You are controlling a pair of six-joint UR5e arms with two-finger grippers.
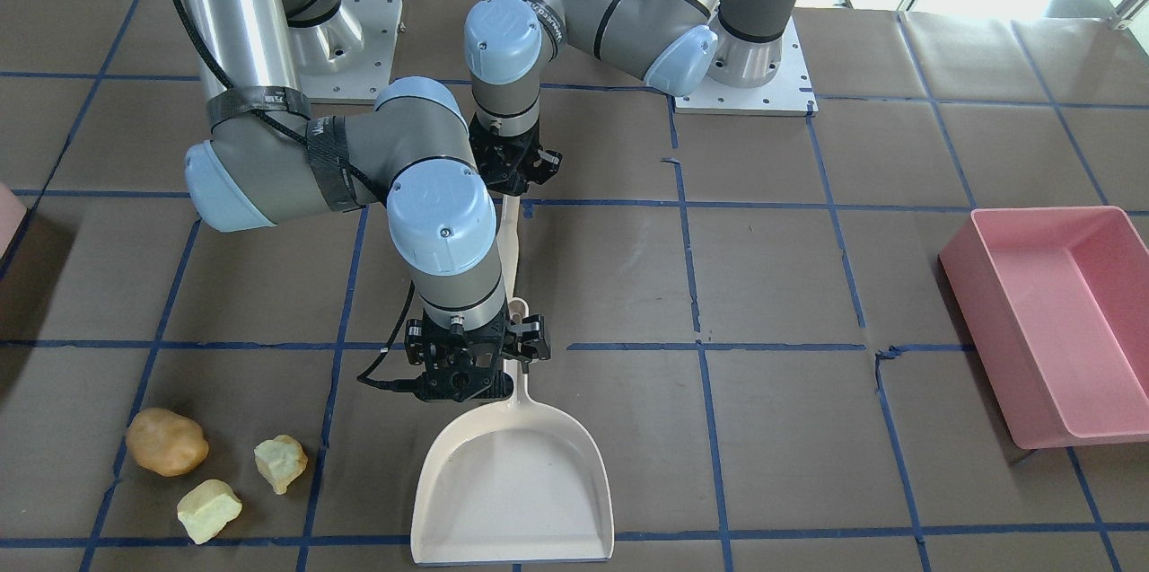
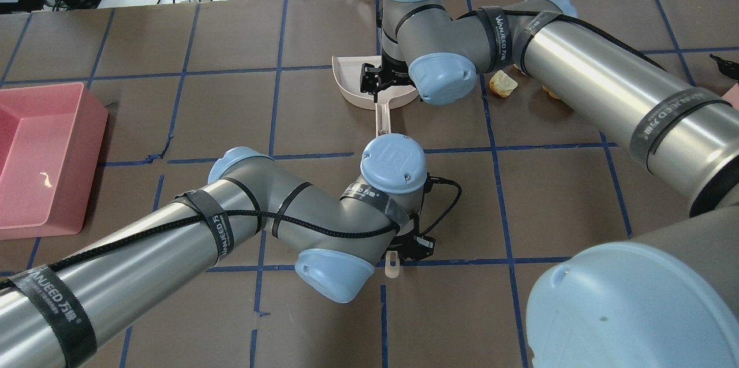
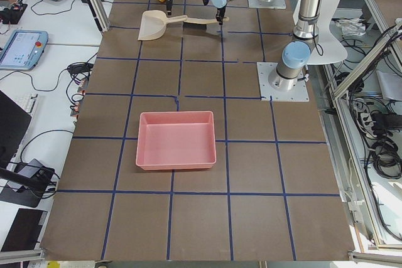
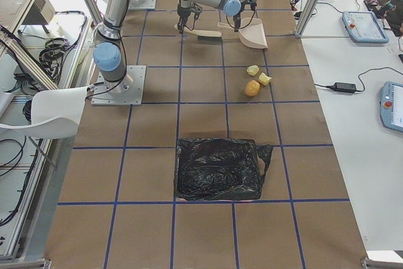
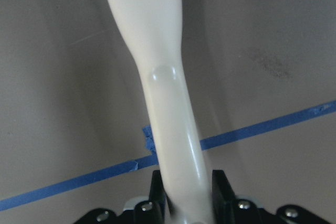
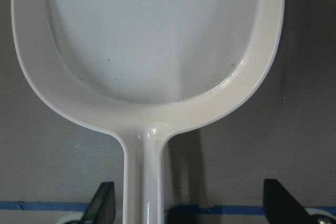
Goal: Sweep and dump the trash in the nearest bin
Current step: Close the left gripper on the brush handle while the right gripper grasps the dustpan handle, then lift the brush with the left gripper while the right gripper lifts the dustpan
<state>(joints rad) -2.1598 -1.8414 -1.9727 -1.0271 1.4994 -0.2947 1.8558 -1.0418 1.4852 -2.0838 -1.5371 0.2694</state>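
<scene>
Two robot arms reach over a brown surface w/ a blue tape grid. The left gripper is clamped on the end of a cream brush handle. The right gripper is spread wide, straddling the handle of a cream dustpan. The trash, 1 orange lump + 2 yellow-green chunks, lies on the robot's right, apart from the pan. The whole bin shows, further right.

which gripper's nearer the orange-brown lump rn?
Right. The right gripper is over the handle end of the dustpan, the orange-brown lump off to one side; the left gripper grips the cream handle farther back.
</scene>
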